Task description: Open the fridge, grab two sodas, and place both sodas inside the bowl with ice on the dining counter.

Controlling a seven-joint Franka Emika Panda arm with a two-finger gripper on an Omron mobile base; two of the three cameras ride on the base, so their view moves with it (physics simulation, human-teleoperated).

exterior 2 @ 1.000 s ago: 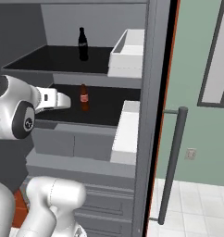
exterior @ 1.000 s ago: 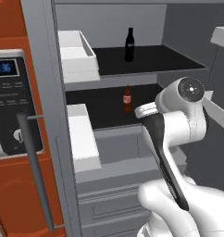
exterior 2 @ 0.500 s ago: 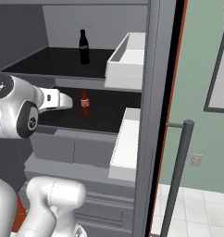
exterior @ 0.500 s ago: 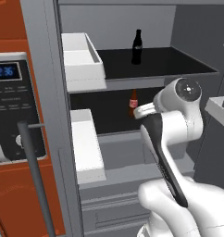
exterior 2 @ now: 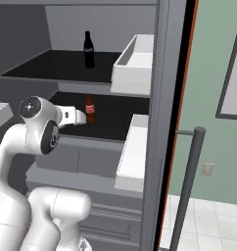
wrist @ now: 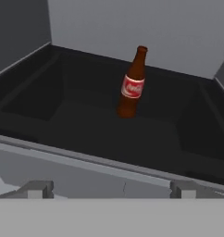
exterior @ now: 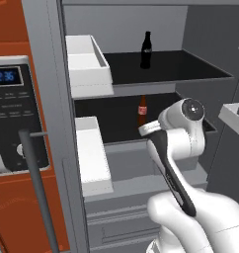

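The fridge [exterior: 141, 90] stands open, showing its black shelves. One soda [exterior: 146, 49] [exterior 2: 88, 48] stands upright on the upper shelf. The other soda [exterior: 142, 110] [exterior 2: 89, 109] [wrist: 131, 83], dark brown with a red label, stands on the lower shelf. My gripper [wrist: 111, 190] is open at the front lip of that lower shelf. It points at the lower soda, a short way off and not touching it. The bowl with ice and the dining counter are out of view.
White door bins [exterior: 88, 64] [exterior 2: 135, 63] hang on both open doors beside the shelves. A door's bar handle [exterior: 37, 192] rises at the lower left; the other door's [exterior 2: 186, 191] is at the right. A microwave panel [exterior: 13, 113] sits in the red-brown cabinet.
The whole picture has shifted slightly, so the base has moved and the fridge shelves look a little nearer. The sodas stand as before and the gripper stays open.
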